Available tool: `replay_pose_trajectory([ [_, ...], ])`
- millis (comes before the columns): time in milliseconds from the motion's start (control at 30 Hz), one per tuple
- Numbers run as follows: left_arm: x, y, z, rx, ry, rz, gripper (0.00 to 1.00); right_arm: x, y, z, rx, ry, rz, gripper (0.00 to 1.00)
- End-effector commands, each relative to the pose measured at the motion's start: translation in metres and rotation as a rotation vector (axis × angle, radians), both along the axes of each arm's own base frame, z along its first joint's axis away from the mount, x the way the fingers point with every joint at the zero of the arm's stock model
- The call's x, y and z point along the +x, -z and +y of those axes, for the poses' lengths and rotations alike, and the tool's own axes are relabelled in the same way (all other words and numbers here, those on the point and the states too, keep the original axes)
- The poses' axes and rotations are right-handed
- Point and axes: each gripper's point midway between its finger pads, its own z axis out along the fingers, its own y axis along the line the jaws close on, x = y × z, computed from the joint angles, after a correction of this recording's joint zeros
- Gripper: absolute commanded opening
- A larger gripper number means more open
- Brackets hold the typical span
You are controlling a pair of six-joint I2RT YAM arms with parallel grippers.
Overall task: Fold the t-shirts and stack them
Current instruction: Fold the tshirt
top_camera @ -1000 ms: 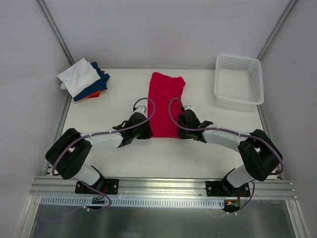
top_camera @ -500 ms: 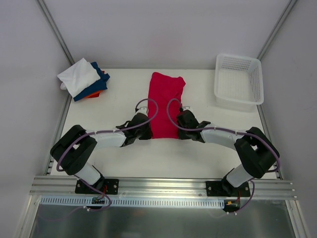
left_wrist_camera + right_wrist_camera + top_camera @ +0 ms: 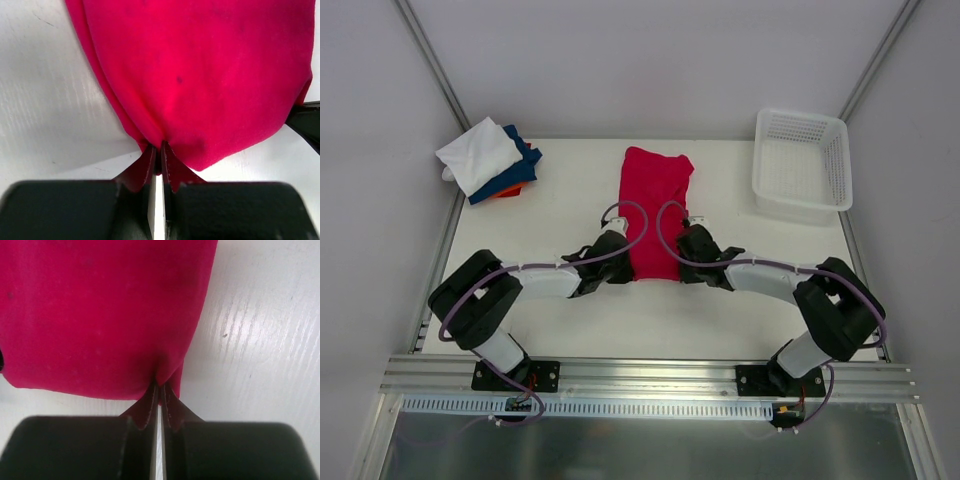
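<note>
- Four t-shirts lie on the table [image 3: 720, 310]: one red, one white, one dark blue and one orange.
- One is the red t-shirt [image 3: 655, 200]. It lies flat in the middle of the frame, a long narrow shape.
- Three sit in a pile at the upper left. The white t-shirt [image 3: 478, 155] is on top, the dark blue t-shirt [image 3: 522, 170] is under it, and a bit of the orange t-shirt [image 3: 505, 190] peeks out.
- Two arms reach in from the bottom of the frame: the left arm [image 3: 535, 282] and the right arm [image 3: 770, 275].
- Both pairs of jaws are clenched on red cloth: the left jaws pinch the lower left corner and the right jaws pinch the lower right corner.
- One white basket [image 3: 798, 205] stands at the upper right, well apart from the red t-shirt.
- From above, the arm ends hide those two corners.
</note>
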Motion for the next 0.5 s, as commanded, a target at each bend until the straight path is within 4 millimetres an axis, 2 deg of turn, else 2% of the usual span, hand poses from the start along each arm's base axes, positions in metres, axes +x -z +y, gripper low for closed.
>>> replay_pose_trajectory([
  [0, -0.016, 0.001, -0.001, 0.016, 0.016, 0.021, 0.00, -0.007, -0.011, 0.002, 0.025, 0.006, -0.029, 0.00],
  [267, -0.048, -0.007, 0.003, 0.024, 0.023, 0.023, 0.00, -0.033, -0.027, -0.003, 0.013, -0.005, -0.071, 0.00],
  [467, -0.080, -0.018, 0.001, 0.021, 0.040, 0.014, 0.00, -0.065, -0.040, -0.012, 0.009, -0.008, -0.111, 0.00],
])
